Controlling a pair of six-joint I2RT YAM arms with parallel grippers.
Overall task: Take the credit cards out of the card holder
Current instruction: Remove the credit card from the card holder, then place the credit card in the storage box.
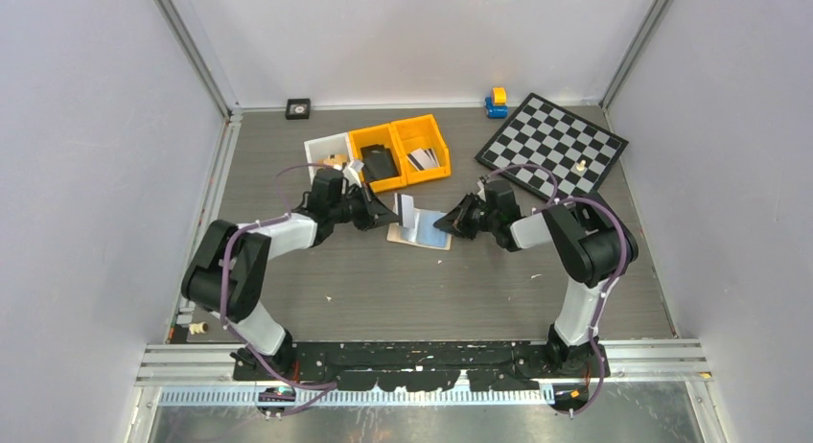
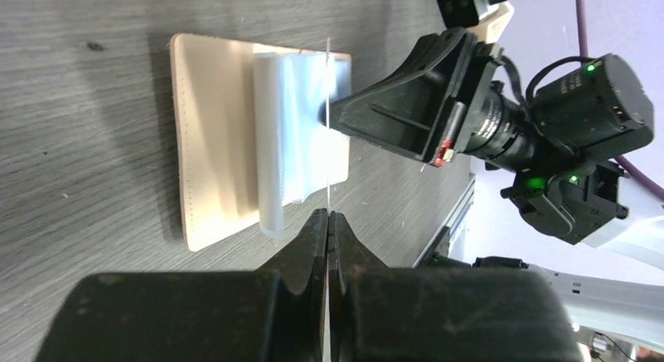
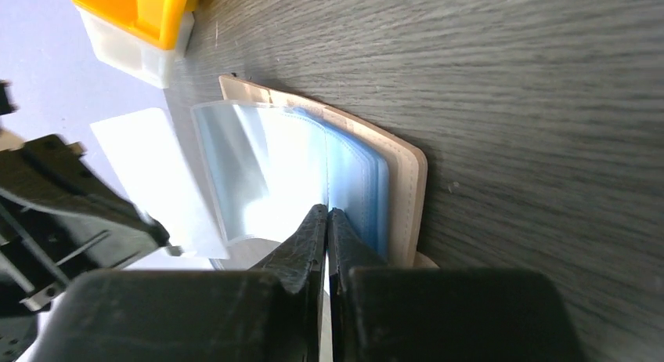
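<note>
The beige card holder (image 1: 410,237) lies open on the table between my grippers; it also shows in the left wrist view (image 2: 211,150) and the right wrist view (image 3: 409,182). Its see-through pockets (image 3: 266,158) stand up from it. My left gripper (image 1: 391,213) (image 2: 327,215) is shut on a light grey credit card (image 1: 406,210), held upright over the left part of the holder and seen edge-on in its own view (image 2: 326,103). The card also shows in the right wrist view (image 3: 156,174). My right gripper (image 1: 444,222) (image 3: 327,213) is shut on a pocket sheet at the holder's right edge.
Two orange bins (image 1: 401,151) and a white bin (image 1: 324,151) stand behind the holder; one orange bin holds a black wallet (image 1: 380,162), the other several cards (image 1: 423,159). A chessboard (image 1: 553,144) lies back right, a yellow-blue toy (image 1: 496,102) behind it.
</note>
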